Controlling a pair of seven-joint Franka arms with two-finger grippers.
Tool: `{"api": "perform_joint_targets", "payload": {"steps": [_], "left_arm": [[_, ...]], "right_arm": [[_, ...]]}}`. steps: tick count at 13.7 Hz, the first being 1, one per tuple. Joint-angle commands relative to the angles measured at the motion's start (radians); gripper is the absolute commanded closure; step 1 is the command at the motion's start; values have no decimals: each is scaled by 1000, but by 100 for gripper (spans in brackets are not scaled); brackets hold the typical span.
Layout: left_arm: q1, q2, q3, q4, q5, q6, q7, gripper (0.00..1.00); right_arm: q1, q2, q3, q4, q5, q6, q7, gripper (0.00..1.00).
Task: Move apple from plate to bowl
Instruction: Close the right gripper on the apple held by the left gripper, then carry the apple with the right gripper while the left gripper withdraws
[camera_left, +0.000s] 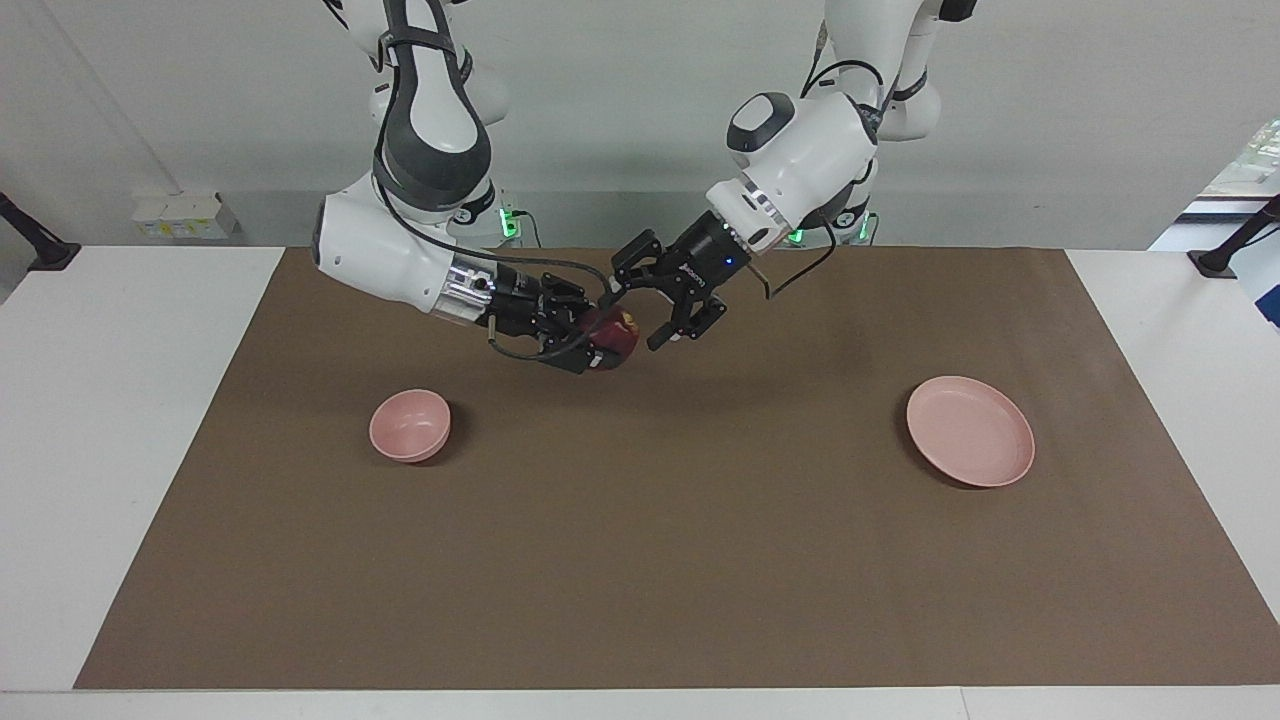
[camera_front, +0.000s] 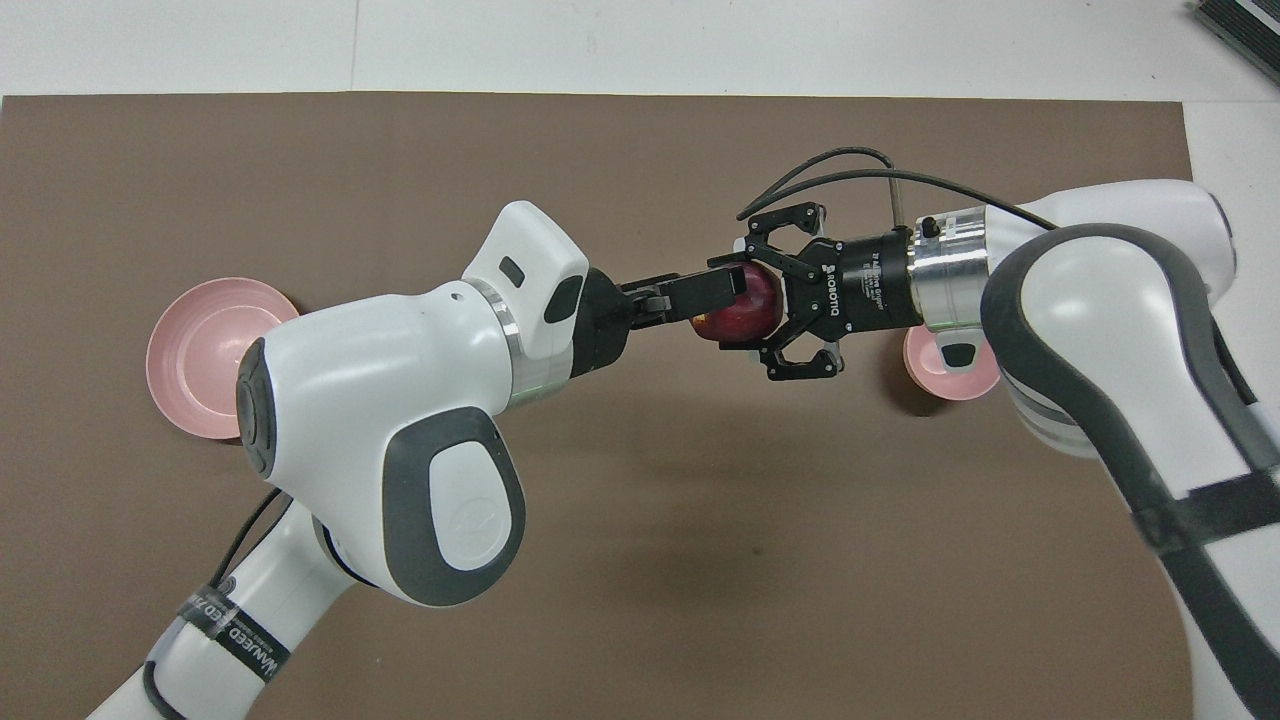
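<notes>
handover in mid-air above the brown mat, roughly midway between the two arms' ends of the table. the apple is carried clear of the surface. it is gripped by the right gripper, whose two fingers are clamped against opposite sides of the fruit. in the overhead view the same gripper is seen with its linkages bowed out around the apple, the dark red skin showing between them.

the left gripper is brought in from the left arm's end and is pointed at the right gripper, nose to nose. its fingers are spread wider than the apple, one above it and one beside it. whether either finger touches the skin cannot be told. from overhead this gripper is seen edge-on, with one finger lying across the top of the apple.

the plate lies flat on the mat toward the left arm's end, with nothing on it. in the overhead view the plate is partly hidden by the left arm. the bowl stands upright toward the right arm's end, with nothing in it. from overhead, only part of the bowl is shown under the right wrist. plate and bowl are set well apart, and the apple is held over the mat between them.
</notes>
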Motion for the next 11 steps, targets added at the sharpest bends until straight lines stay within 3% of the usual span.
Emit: {"api": "perform_joint_targets", "payload": {"steps": [1, 3, 8, 11], "left_arm": [[7, -17, 18, -13, 18, -20, -45, 0], [65, -23, 18, -20, 53, -109, -42, 0], [159, -20, 26, -9, 394, -294, -44, 0], [208, -18, 35, 6, 646, -423, -44, 0]], "right_arm": [[-10, -10, 2, 3, -66, -7, -23, 100], [-24, -9, 2, 1, -177, -10, -104, 100], [-26, -3, 1, 1, -450, -4, -279, 100], [-4, -12, 5, -9, -680, -11, -334, 100]]}}
